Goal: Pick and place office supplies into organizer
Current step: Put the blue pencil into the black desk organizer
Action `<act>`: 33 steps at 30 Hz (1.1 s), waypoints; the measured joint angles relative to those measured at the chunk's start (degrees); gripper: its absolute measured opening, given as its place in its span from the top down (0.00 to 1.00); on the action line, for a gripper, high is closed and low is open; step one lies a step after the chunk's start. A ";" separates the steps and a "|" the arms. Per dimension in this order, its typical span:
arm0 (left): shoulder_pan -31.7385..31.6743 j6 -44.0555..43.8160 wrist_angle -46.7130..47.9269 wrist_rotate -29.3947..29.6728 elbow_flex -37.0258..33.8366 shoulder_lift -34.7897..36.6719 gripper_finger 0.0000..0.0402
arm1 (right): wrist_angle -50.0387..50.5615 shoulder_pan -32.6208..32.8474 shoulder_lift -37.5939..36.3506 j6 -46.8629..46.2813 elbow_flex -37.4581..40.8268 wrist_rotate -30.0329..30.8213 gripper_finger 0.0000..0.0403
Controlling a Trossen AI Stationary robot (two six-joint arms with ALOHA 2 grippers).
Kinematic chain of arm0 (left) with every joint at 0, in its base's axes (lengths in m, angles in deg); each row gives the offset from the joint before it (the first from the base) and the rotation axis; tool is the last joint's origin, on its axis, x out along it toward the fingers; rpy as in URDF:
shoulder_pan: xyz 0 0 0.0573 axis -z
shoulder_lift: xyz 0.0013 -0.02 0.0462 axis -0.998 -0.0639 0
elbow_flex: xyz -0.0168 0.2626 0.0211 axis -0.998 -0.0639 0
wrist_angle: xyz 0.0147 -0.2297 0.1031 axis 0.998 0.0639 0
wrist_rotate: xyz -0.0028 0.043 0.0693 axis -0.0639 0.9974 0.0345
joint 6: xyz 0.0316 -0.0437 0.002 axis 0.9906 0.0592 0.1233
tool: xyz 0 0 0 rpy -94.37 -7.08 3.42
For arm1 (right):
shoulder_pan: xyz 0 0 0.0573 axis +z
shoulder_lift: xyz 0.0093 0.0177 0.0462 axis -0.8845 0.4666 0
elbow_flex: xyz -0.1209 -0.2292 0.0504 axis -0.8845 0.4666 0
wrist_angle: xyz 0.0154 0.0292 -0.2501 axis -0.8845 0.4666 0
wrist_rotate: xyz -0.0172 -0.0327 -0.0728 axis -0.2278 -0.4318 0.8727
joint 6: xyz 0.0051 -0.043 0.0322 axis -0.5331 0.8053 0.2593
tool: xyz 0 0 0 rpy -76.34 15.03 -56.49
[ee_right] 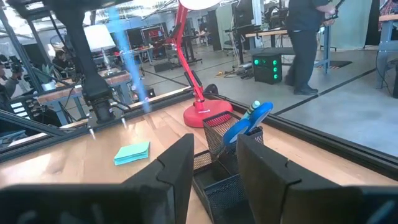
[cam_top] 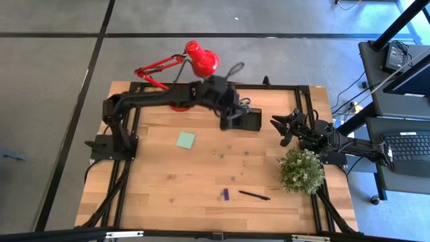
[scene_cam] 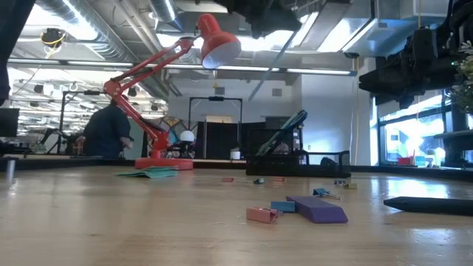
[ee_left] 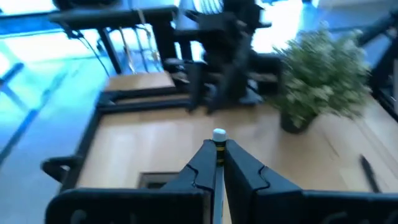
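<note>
Black mesh, the small desk organizer sits at the table's far edge beside the red desk lamp, blue-handled scissors standing in it. My left gripper hangs just above it, pinched tight on a thin pencil with a white tip. My right gripper waits nearby, fingers parted and empty. Pale green, the square sticky-note pad lies on the wood; a black pen and a purple piece lie near the front edge.

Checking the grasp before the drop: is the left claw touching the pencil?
Touching. The left wrist view shows the left claw shut on the pencil, whose white-tipped end pokes out between the pressed fingers.
</note>
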 joint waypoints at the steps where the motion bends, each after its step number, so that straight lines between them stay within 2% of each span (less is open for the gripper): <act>1: -1.08 0.01 -1.20 -0.69 0.00 -0.10 0.97 | 0.02 -0.02 0.00 0.00 0.00 0.00 0.69; 11: -6.62 1.55 -12.85 -4.72 0.04 -2.72 0.97 | 0.02 -0.02 0.00 0.12 0.01 0.00 0.69; 23: -10.17 -0.18 -17.78 -2.90 0.04 -11.34 0.97 | 0.02 -0.02 0.00 0.11 0.00 -0.02 0.69; 33: -10.92 -3.09 -17.21 -0.34 0.02 -17.25 0.97 | 0.02 -0.02 0.00 0.10 0.00 -0.02 0.69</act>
